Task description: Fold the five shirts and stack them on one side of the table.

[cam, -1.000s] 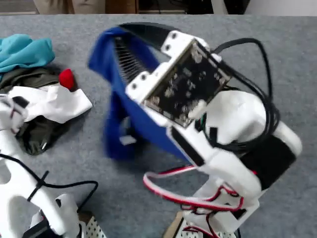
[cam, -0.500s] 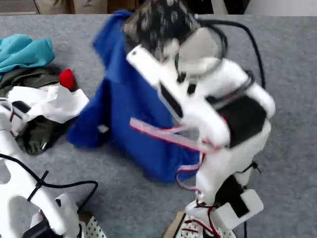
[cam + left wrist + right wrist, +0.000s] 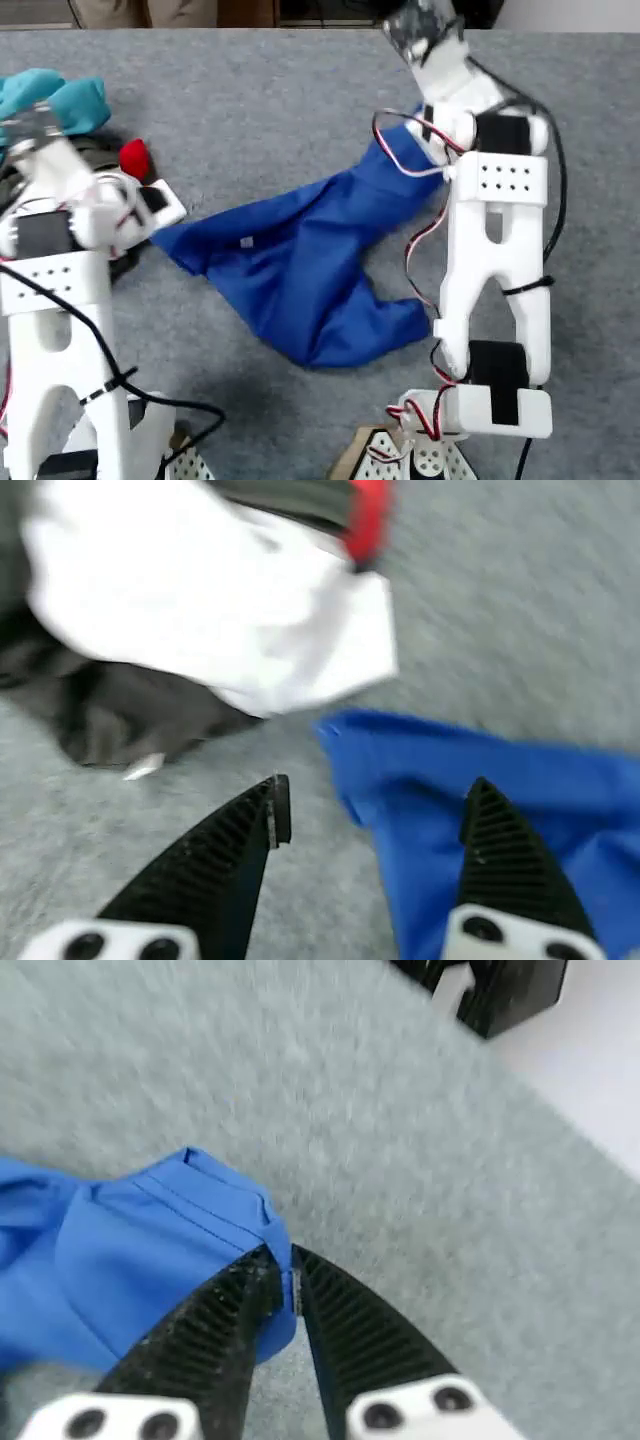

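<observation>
Blue fabric shirt (image 3: 300, 270): lies crumpled across the middle of the grey felt tabletop (image 3: 250, 100), one end running up to the right arm.
Right tool (image 3: 290, 1252): clenched on a hemmed edge of that garment.
Left tool (image 3: 380, 783): released, jaws wide apart over the corner nearest the pile.
Pile: white shirt (image 3: 230, 610) on a dark shirt (image 3: 120, 710), with a teal shirt (image 3: 75, 100) and a red piece (image 3: 133, 157) beside them, at the tabletop's left side.

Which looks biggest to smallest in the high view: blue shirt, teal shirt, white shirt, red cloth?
1. blue shirt, by far.
2. teal shirt, partly behind the left arm.
3. white shirt and red cloth: visible patches look alike, so unranked; the arm hides most of the white one.
</observation>
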Robot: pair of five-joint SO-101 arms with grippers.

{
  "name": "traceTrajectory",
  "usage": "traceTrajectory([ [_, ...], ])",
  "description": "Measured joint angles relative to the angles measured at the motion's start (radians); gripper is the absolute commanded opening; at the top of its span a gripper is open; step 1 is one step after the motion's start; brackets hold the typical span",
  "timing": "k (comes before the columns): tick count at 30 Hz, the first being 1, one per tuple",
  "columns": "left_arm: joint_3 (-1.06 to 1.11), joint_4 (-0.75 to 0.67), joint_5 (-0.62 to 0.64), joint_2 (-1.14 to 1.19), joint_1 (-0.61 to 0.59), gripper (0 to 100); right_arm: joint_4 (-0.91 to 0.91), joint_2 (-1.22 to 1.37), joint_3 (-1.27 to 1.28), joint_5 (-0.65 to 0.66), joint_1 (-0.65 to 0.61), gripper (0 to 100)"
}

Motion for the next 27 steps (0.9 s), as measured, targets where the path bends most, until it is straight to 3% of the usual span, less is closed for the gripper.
traceTrajectory([
  [5,0.114,-0.071,-0.109,0.0,0.166,27,-0.338,0.037,0.308,-0.13,-0.009,0.2],
  [11,0.224,-0.126,-0.19,0.0,0.192,27,-0.598,0.181,0.379,-0.252,-0.025,0.2],
  [19,0.238,-0.126,-0.041,0.115,0.192,27,-0.598,0.353,0.267,-0.244,-0.018,0.2],
  [24,0.161,-0.089,0.044,0.324,0.192,14,-0.589,0.37,0.255,-0.245,-0.009,0.2],
  [27,0.074,-0.043,0.046,0.446,0.189,13,-0.589,0.373,0.255,-0.244,-0.009,0.2],
])
